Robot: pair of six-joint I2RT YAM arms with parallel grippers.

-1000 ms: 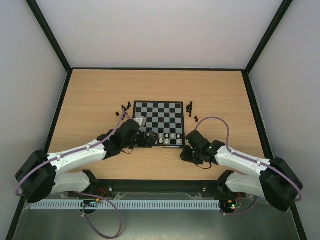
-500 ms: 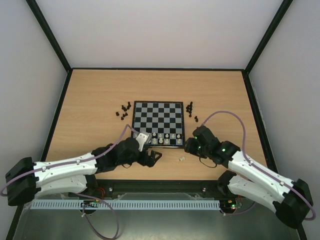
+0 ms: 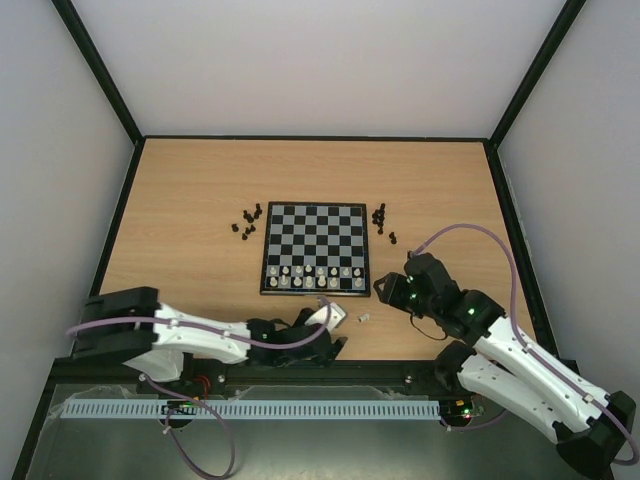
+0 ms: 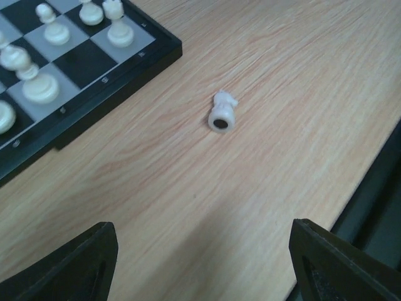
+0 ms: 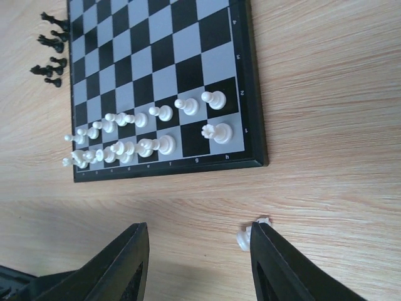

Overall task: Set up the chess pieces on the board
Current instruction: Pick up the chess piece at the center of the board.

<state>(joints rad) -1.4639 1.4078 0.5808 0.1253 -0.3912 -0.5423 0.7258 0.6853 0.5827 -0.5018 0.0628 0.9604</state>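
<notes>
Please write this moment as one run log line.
left gripper open, empty | right gripper open, empty | white piece lying on table, off board

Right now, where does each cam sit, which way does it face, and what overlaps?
Top external: above and behind the robot, looking down at the table and board; left arm, right arm, left gripper, right gripper all show.
Left wrist: low by the table's near edge, facing the toppled white piece and the board's near right corner; its fingertips show.
Right wrist: above that corner, looking down across the white pieces toward loose black pieces; its fingers show.
Shared: all three see the toppled piece, off the board.
</notes>
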